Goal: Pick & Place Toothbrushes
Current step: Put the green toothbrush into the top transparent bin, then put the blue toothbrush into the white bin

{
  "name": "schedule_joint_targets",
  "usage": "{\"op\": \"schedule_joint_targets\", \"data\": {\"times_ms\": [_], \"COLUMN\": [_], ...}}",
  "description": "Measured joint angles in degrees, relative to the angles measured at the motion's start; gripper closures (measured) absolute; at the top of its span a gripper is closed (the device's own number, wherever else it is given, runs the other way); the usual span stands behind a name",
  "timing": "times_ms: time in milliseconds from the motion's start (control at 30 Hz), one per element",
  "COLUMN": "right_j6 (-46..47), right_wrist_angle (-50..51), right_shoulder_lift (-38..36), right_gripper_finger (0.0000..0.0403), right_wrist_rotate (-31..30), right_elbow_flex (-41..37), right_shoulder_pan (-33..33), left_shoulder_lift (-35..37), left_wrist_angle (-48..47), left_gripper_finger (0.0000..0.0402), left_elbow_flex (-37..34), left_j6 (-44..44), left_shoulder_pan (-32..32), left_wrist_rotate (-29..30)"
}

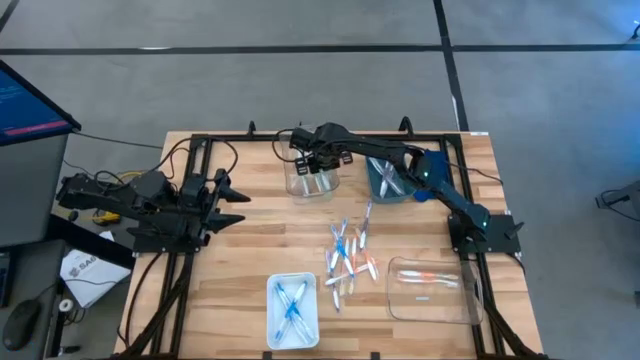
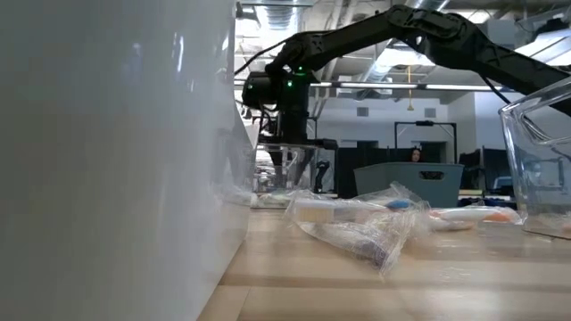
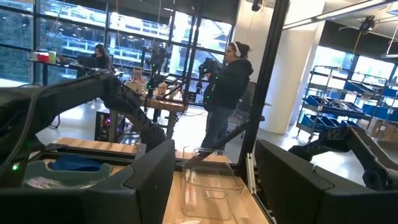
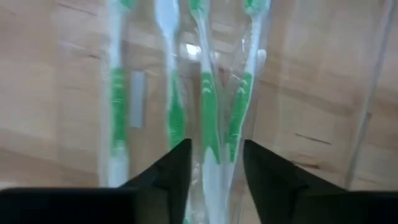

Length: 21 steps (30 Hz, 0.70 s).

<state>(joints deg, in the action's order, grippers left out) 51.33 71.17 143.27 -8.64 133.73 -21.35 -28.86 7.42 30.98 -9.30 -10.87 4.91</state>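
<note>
Two dark fingers (image 4: 180, 163) of the right tool (image 4: 214, 165) sit close to the right wrist camera, with a small gap between them. A green toothbrush (image 4: 208, 99) lies in that gap, and the fingers look parted, not squeezing it. More green toothbrushes (image 4: 118, 106) lie side by side next to it, inside a clear bin (image 1: 311, 180) at the back of the bench (image 1: 240, 270).

From above, the right arm reaches from the right side of the bench across a blue bin (image 1: 385, 178) to the clear bin. The right tool hangs over it, pointing down.

A loose pile of toothbrushes (image 1: 348, 258) lies in the middle of the bench, with blue and orange-pink parts. A white tray (image 1: 292, 310) near the front holds blue toothbrushes (image 1: 291, 303). A clear bin on the right (image 1: 433, 288) holds an orange-pink one (image 1: 428, 277).

The left tool (image 1: 232, 205) waits at the left side of the bench, with its fingers spread wide and nothing in them.

Behind the bench, a person in dark clothes (image 3: 227, 93) stands in the room.
</note>
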Motion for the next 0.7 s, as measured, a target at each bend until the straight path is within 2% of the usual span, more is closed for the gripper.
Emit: {"op": "schedule_joint_targets", "data": {"times_ms": [133, 267, 400, 600, 700], "right_j6": [-1.63, -5.07, -11.89, -27.7, -29.33], "right_wrist_angle": [1.11, 0.12, 0.27, 4.6, 5.14], "right_shoulder_lift": [-1.84, -6.08, -10.74, -18.22, -21.23], "right_gripper_finger": [0.0212, 0.018, 0.0169, 0.0169, 0.0168], "right_wrist_rotate": [-0.01, 0.15, -0.02, 1.85, 1.69], "right_elbow_flex": [1.11, 1.09, 1.09, 1.12, 1.09], "right_shoulder_pan": [0.27, 0.31, 1.1, 4.76, 6.61], "left_shoulder_lift": [0.0, 0.0, 0.0, 0.0, 0.0], "left_wrist_angle": [0.01, 0.07, 0.09, 0.11, 0.18], "left_gripper_finger": [0.0183, 0.0183, 0.0183, 0.0183, 0.0183], "left_elbow_flex": [0.0, 0.0, 0.0, 0.0, 0.0], "left_j6": [0.02, 0.02, 0.02, 0.02, 0.02], "left_shoulder_pan": [0.02, 0.02, -0.04, -0.04, -0.04], "left_wrist_rotate": [-0.02, -0.2, -0.43, -0.76, -0.74]}}
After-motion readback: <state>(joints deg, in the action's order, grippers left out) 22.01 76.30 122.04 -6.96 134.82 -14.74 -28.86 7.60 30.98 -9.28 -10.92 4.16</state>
